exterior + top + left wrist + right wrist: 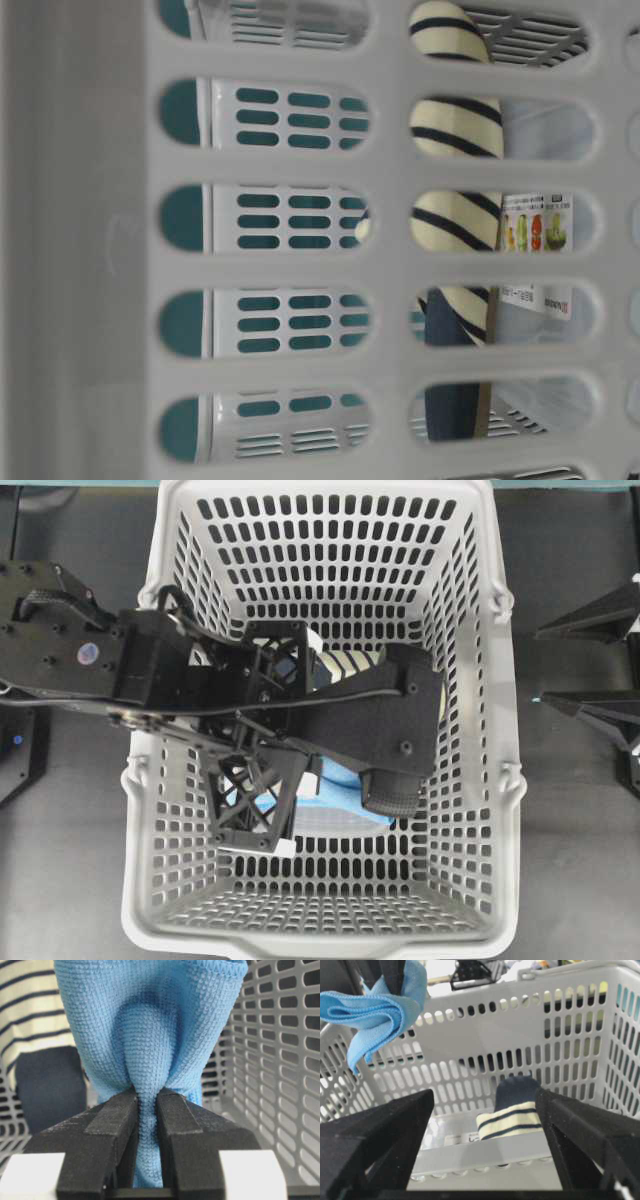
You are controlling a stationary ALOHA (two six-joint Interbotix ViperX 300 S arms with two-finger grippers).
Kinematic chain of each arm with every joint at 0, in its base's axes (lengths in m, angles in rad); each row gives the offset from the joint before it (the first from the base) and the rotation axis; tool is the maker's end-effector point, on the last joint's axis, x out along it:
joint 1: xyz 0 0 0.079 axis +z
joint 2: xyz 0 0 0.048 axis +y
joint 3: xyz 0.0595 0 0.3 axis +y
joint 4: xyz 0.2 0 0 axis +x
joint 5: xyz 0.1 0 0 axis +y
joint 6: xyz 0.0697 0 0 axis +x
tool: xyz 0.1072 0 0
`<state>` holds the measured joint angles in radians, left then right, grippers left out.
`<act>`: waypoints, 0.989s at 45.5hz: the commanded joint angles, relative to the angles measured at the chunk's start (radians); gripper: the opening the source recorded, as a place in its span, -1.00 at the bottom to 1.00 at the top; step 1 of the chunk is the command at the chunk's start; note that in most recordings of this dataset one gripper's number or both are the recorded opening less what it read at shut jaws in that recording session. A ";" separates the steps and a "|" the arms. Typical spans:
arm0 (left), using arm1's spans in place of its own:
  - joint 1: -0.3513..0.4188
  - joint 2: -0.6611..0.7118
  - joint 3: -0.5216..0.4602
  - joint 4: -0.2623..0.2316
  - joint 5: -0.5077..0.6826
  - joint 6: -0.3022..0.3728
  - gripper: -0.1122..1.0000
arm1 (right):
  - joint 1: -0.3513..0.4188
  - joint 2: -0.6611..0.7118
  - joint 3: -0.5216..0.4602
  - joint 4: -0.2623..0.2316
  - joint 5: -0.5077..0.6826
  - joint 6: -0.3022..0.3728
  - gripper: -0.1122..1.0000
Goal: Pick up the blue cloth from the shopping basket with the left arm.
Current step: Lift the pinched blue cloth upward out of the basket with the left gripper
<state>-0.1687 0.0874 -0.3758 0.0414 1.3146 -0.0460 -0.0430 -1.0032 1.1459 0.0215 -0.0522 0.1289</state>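
Left gripper (147, 1110) clenched on a gathered fold of the blue cloth (150, 1025), lifting it out of the shopping basket (480, 780).

Seen from the right wrist, the cloth hangs in loose loops near the basket's rim, clear of the floor, while the striped slipper (509, 1110) lies below against the far wall. To finish well, I judge the left arm (150, 660) should rise straight up, keeping the pinch firm and the dangling tail away from the lattice slots, where it could snag. Right gripper (485, 1145) stands wide apart, holding nothing, outside the basket.
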 commanded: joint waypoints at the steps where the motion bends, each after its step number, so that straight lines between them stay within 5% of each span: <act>1: 0.005 -0.020 -0.021 0.003 -0.003 -0.003 -0.64 | -0.003 0.005 -0.020 0.005 -0.012 0.002 0.62; 45: 0.012 -0.011 -0.002 0.003 0.002 -0.005 -0.64 | -0.003 -0.003 -0.014 0.003 -0.012 0.000 0.62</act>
<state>-0.1580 0.0920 -0.3712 0.0414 1.3192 -0.0476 -0.0430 -1.0094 1.1459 0.0215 -0.0522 0.1289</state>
